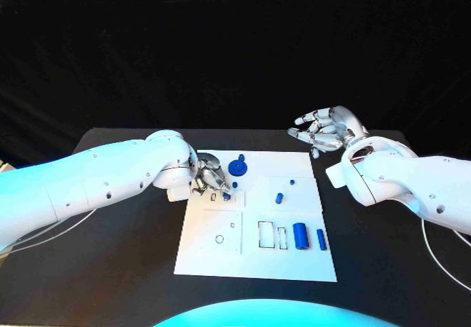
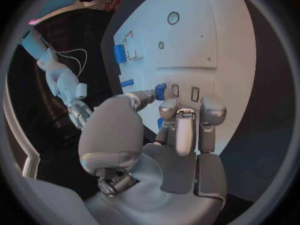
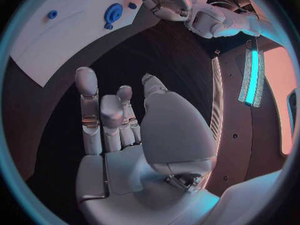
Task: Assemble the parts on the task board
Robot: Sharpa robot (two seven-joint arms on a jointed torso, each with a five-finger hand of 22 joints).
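Black table point(image 1: 118, 272) bears task board point(image 1: 295, 266) — blue parts point(image 1: 300, 236) in its recesses.

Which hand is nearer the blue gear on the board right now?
Left. The left hand is over the task board, just beside the blue gear. The right hand hovers past the board's far right corner, fingers spread.

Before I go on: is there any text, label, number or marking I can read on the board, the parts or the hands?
None. No readable text shows in any view.
The task board carries only outlines and slots, no letters or numbers.
The blue parts are plain.
The left hand and the right hand show no label or brand.
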